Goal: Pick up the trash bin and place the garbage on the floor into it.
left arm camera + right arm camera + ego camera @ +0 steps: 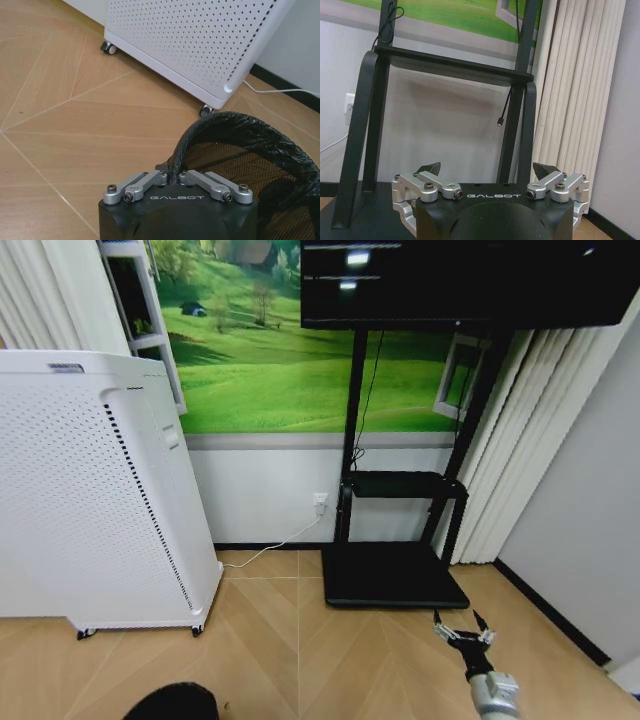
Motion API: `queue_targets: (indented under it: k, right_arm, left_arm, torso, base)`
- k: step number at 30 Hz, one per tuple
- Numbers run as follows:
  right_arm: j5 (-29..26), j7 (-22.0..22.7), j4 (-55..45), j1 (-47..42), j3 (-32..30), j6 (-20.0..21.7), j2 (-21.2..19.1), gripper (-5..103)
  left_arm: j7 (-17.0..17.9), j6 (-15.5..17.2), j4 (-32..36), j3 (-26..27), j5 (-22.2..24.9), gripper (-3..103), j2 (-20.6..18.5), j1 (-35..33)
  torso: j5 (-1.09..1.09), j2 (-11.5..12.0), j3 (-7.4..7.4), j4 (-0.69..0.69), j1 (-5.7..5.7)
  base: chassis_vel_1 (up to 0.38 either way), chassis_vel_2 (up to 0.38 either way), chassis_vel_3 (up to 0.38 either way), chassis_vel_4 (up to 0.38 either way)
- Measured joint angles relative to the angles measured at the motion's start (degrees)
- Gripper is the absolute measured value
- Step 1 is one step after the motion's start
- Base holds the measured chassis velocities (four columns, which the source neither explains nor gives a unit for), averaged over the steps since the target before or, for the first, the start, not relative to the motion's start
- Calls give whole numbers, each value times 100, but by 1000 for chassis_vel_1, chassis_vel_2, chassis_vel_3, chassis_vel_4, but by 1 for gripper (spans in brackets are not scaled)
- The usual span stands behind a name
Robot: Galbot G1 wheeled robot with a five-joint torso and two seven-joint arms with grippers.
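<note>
Text: "GALBOT" | on left gripper [172, 176] housing | on right gripper [490, 172] housing (white capitals, 6 o'clock)

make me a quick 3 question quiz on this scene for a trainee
1. True or false: the left pincer is shut on the rim of the trash bin.
2. Multiple choice: the right pincer is (A) gripping a bottle, (B) open and holding nothing, above the floor by the black TV stand, (C) resting on the white perforated appliance.
3. Short answer: what does the white perforated appliance stand on?

Key:
1. True; the fingers close on the black rim in the left wrist view.
2. B
3. Small caster wheels on the wooden floor.
</note>
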State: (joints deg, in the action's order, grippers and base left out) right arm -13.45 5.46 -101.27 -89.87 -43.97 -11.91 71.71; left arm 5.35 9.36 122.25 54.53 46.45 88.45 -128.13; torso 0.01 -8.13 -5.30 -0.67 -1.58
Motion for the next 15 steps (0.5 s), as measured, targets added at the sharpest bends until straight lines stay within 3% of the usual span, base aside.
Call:
queue_targets:
  k: [11,15]
  right_arm:
    - [-73,11,185,394,93,113,-77,100]
    - [-106,10,333,487,124,96,-69,100]
  left_arm:
    - [143,-228,36,70,-72,5,79,-561]
    - [154,-521,-153,288,-327,5,95,-643]
  torso:
    - [-1,0,0,0,-1]
    - [-1,0,0,0,0]
  base:
    - [0,0,0,0]
    - [0,0,0,0]
